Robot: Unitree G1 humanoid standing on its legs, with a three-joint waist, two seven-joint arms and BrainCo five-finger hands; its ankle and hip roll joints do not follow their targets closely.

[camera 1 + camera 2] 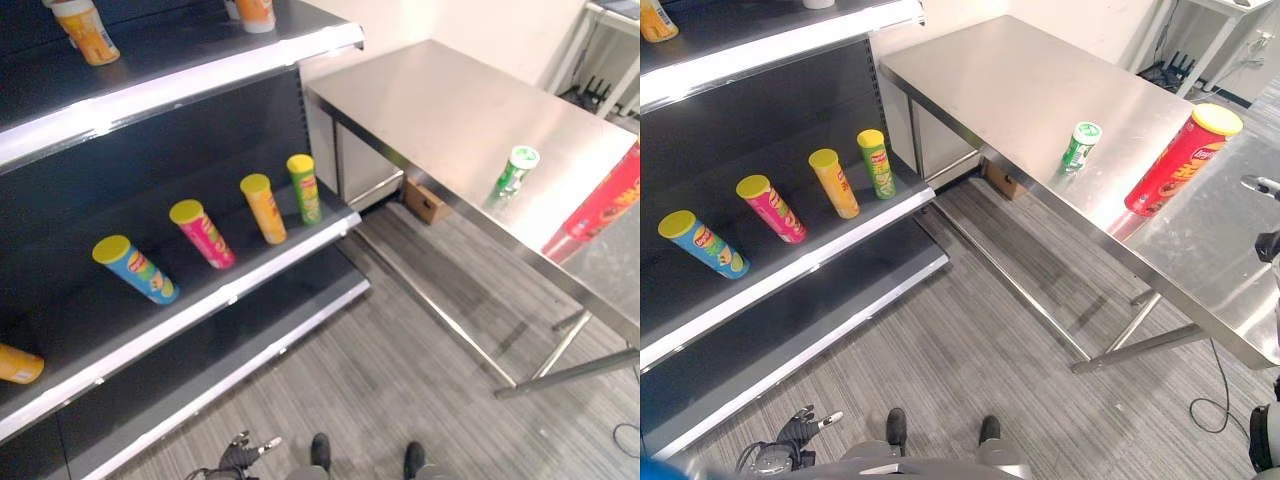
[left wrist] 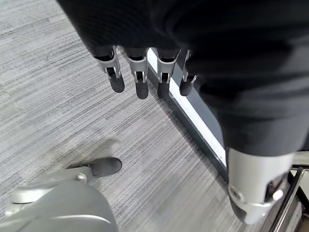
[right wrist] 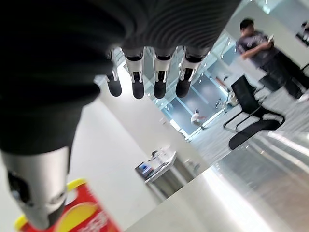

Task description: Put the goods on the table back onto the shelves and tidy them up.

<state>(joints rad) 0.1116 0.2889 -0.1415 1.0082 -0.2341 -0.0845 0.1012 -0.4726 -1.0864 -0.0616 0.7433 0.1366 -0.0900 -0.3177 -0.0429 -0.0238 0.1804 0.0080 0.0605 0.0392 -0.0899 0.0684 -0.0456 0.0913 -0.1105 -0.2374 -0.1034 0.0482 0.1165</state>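
A red crisp can (image 1: 1180, 160) and a small green can (image 1: 1078, 146) stand on the table (image 1: 1040, 80), apart. Four cans stand on the middle shelf (image 1: 250, 270); an orange one (image 1: 18, 364) is cut off. Left robot hand (image 2: 140, 72) and right robot hand (image 3: 145, 72) hang released, fingers straight.

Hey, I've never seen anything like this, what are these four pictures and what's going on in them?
They come from a two-legged humanoid robot. Two pictures look down from cameras in its head; the other two sit on its wrists. The steel table carries a tall red can and a small green can. The shelf already holds four cans in a row. The left hand hangs open over the floor; the right hand is open near the red can. Neither hand holds anything.
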